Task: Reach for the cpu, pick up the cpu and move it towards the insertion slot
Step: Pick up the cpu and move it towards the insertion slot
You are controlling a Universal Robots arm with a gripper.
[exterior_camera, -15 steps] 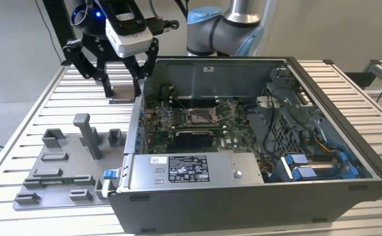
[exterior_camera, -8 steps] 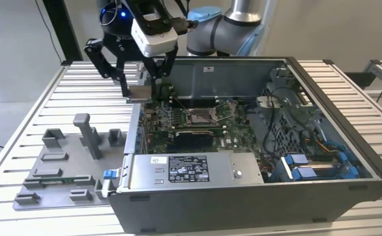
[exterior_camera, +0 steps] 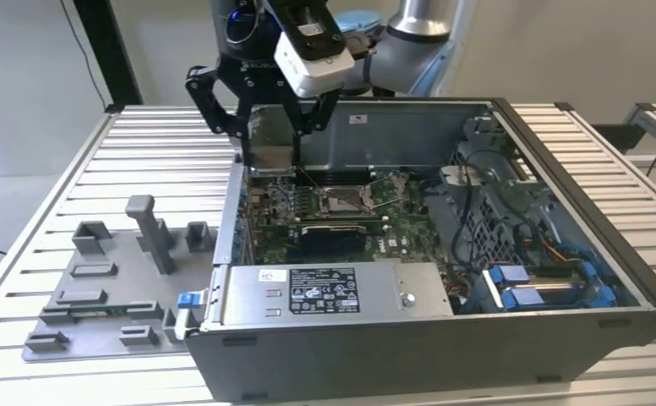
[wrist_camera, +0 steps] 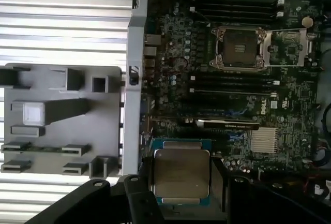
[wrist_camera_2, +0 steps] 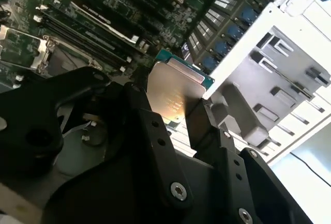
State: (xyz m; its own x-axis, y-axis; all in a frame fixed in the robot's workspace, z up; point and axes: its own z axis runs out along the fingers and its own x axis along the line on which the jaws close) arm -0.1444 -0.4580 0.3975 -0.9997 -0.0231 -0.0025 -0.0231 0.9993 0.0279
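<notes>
Gripper [wrist_camera: 181, 195] fingers clamped on the cpu [wrist_camera: 182, 176], held in the air above the open computer case [exterior_camera: 554, 321].

Seen in the exterior view, the cpu [exterior_camera: 270, 135] hangs over the left part of the case, apart from the insertion slot [exterior_camera: 341, 200] on the motherboard [exterior_camera: 401, 233]; a grey fixture tray [exterior_camera: 97, 292] lies beside the case.

The exterior view looks down from high up in front of the open computer case [exterior_camera: 441, 254]. Both wrist views ride close behind the claw [wrist_camera: 181, 182], looking past it at the green board [wrist_camera: 232, 79] inside.
</notes>
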